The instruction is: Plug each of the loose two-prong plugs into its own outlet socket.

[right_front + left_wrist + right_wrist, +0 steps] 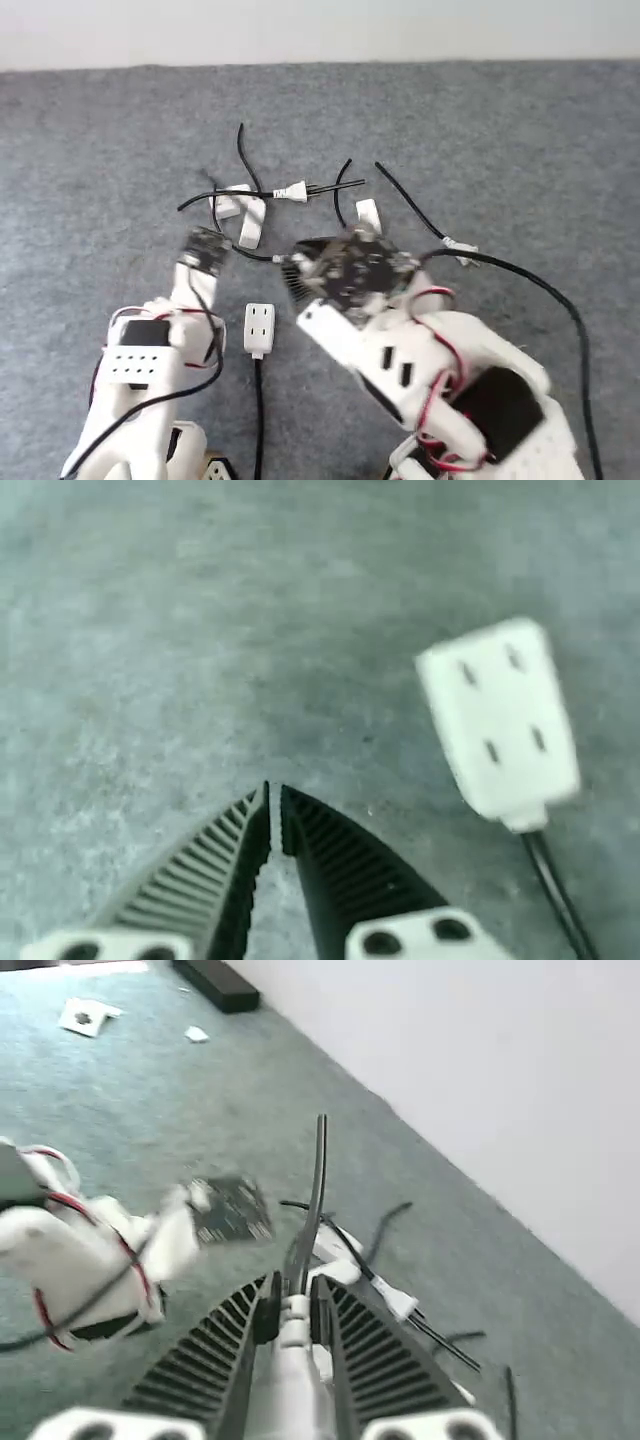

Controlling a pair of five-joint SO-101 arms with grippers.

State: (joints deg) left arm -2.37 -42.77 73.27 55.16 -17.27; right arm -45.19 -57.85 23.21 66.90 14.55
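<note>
My right gripper (294, 1305) is shut on a white two-prong plug (293, 1335), and the plug's black cord (318, 1175) sticks out past the fingertips. In the high view that gripper (293, 264) hovers above the carpet, up and to the right of the white outlet socket (259, 328). My left gripper (273, 802) is shut with nothing in it and hangs low over the carpet beside the same socket (500, 720), whose slots face up. A loose white plug (291, 191) on a black cord lies farther back. White outlet sockets (243, 214) lie near it.
The socket's black cord (258, 420) runs toward the front edge between the two arms. Short black cords (400, 205) are scattered over the grey carpet at the back. A thick black cable (545, 290) curves round the right arm. The left arm (90, 1250) sits close to my right gripper.
</note>
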